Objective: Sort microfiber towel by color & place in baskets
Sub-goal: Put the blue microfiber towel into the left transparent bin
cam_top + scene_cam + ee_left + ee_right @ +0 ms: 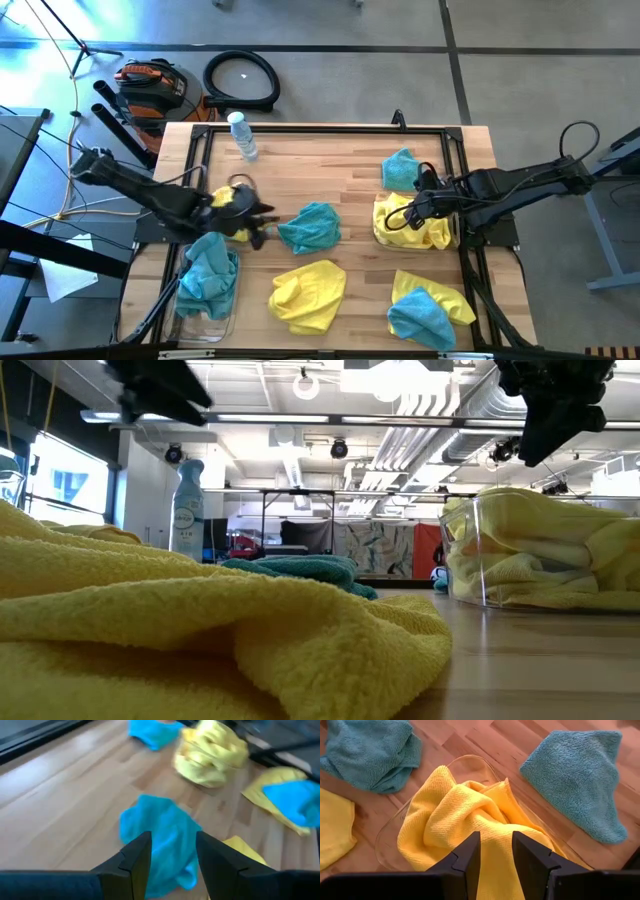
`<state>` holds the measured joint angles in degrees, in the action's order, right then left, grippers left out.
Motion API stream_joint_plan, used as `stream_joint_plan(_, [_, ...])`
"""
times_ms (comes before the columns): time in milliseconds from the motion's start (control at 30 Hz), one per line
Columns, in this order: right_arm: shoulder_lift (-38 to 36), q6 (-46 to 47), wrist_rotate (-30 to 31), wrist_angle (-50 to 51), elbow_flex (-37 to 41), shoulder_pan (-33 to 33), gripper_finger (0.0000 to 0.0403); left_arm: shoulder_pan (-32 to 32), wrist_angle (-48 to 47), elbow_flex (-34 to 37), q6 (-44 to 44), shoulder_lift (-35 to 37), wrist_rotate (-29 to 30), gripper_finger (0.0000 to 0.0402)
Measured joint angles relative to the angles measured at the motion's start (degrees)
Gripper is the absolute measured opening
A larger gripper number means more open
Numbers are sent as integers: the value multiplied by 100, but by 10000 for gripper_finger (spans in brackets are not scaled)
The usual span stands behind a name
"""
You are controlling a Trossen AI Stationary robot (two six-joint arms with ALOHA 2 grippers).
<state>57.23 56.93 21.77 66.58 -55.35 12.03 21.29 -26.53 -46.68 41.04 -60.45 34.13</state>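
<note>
Microfiber towel (160,835), teal and crumpled, is lying on the wooden table (360,150) just to the right of the left gripper (172,845). That gripper is hovering with its fingers (137,852) standing moderately apart and gripping nothing. Toward the table's front edge and to the left of the left gripper, the left basket (205,325) is holding a heap of teal towels (208,268) that is rising above its rim. A flat yellow towel (308,295) is lying near the left gripper, toward the table's front edge. Across the table, the right gripper (496,845) is hanging just above the right basket (470,762) with its fingers (470,852) set narrowly apart and empty. Bunched yellow towels (450,815) are filling that basket directly beneath it. In the low view the right gripper is showing clear of this pile, not touching it. Another teal towel (402,170) is resting just beside the right basket, on the side toward the table's far edge. Farther from the right gripper, toward the front edge, a further teal towel (420,318) is lying on top of a spread yellow one (450,295). Well away from both grippers, a clear bottle (242,135) is standing near the table's far edge.
</note>
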Motion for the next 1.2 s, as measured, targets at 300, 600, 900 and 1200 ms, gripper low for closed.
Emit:
stream_joint_plan(300, [0,387,7,-65,2,0,107,-1089,564,-988,-1994,-1998,-1348,147])
stream_joint_plan(600, [2,990,3,-63,2,0,107,-1460,-465,-2467,-2921,-3909,-2611,147])
stream_joint_plan(900, [6,1513,80,-97,2,0,107,-1507,-612,-2686,-3391,-4955,-2896,137])
stream_joint_plan(1200, [20,1437,225,-119,2,0,107,-1572,-682,-2686,-3083,-4897,-2821,10])
